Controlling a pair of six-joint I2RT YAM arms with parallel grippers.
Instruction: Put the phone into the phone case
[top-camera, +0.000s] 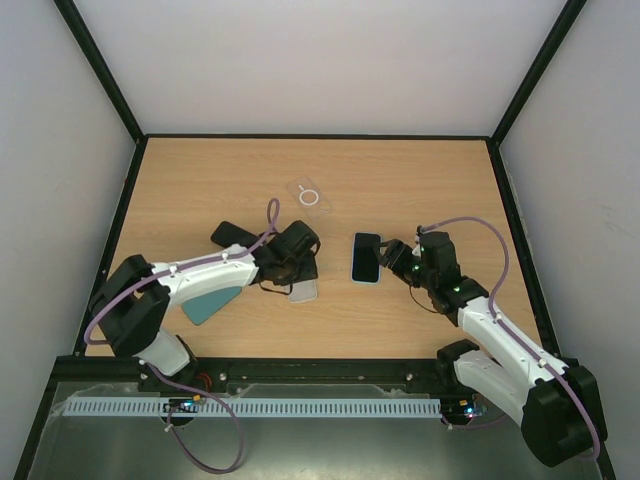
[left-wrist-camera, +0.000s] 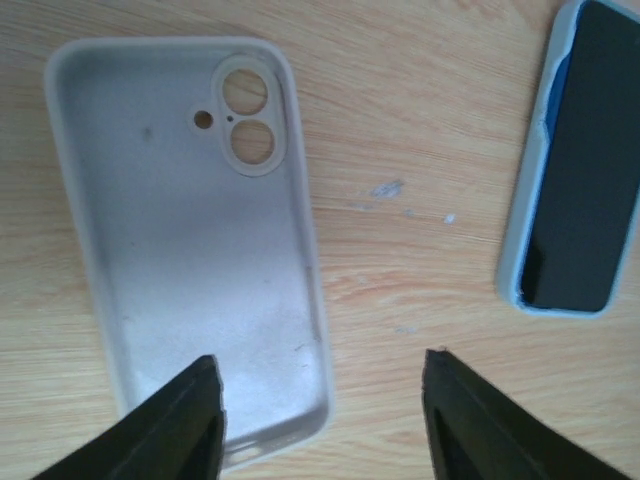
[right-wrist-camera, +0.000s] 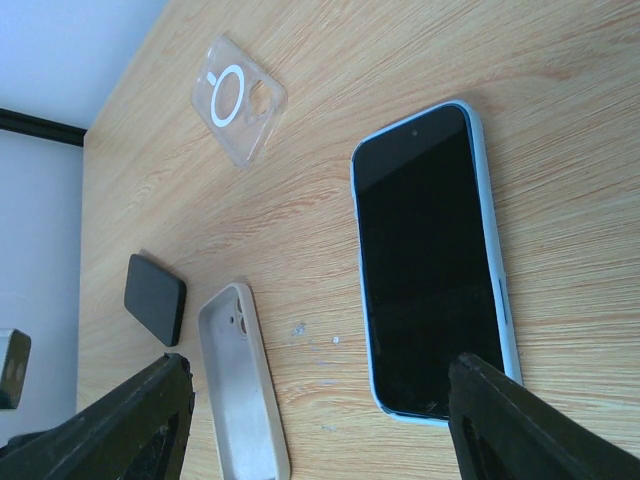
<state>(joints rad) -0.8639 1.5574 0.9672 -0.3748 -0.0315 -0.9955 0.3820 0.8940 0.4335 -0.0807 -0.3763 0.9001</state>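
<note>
Seemingly stiff and slick, the blue-edged black-screened phone (right-wrist-camera: 430, 260), best pinched across its long sides, lies face-up on the bench (top-camera: 200, 190) near the soft pale grey case (left-wrist-camera: 190, 230); left pincer (left-wrist-camera: 320, 356) and right pincer (right-wrist-camera: 320, 362) both gape empty.

Robot lab: bench (top-camera: 430, 180) w/ white walls (top-camera: 320, 60)

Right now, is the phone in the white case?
Out. The white case lies empty, hollow side up; the phone lies apart from it, screen up.
</note>
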